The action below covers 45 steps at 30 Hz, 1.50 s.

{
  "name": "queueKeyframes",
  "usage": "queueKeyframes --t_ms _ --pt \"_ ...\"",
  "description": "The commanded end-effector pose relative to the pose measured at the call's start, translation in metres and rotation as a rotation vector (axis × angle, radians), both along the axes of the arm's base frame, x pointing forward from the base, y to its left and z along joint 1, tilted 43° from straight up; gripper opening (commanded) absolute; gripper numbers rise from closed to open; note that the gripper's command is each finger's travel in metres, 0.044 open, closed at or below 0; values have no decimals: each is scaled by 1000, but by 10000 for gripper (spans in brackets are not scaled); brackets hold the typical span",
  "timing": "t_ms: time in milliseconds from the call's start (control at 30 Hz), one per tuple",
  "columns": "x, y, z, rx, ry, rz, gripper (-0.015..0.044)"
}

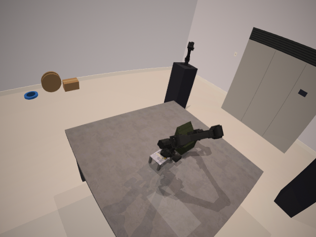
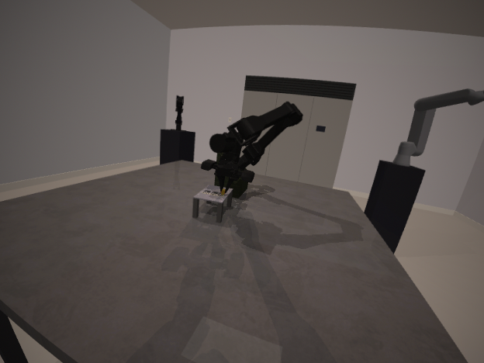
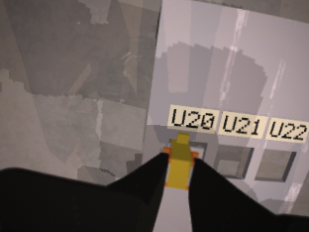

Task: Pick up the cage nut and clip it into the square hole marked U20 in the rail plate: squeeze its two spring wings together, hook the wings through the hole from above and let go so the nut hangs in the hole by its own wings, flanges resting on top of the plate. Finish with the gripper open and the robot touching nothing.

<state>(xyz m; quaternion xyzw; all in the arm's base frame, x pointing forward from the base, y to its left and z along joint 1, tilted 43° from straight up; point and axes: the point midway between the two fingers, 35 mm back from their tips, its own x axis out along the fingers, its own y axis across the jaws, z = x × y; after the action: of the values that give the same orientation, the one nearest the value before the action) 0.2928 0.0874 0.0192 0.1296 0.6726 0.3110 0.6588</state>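
Above the U20 hole [image 3: 200, 150], the springy, light-looking nut [image 1: 165, 158] [image 2: 222, 191] [image 3: 179, 166] is being pinched by its wings in the claw [image 1: 165, 157] [image 2: 223, 191] [image 3: 178, 163]

The rail plate [image 1: 155, 156] [image 2: 198, 196] [image 3: 198, 25] stands on the counter [image 1: 114, 143] [image 2: 117, 250] [image 3: 74, 64]. Seen from the wrist, U20's hole [image 3: 200, 150] lies left of U21's [image 3: 233, 163], with U22's [image 3: 274, 165] right of both.

U20 hole [image 3: 200, 151]: partly hiding behind the nut; I am not making out whether the wings are inside.
Nut's lower end: blurring between my fingertips.
Plate labels, exterior view: showing too small for me to read.
Grey arm [image 2: 441, 101]: running off the right edge.
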Motion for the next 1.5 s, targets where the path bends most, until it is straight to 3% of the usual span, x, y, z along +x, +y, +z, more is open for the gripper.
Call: queueKeyframes --t_ms 0,1467 --pt "1 0 0 12 2 3 36" --pt "2 -3 -5 111 26 11 36"
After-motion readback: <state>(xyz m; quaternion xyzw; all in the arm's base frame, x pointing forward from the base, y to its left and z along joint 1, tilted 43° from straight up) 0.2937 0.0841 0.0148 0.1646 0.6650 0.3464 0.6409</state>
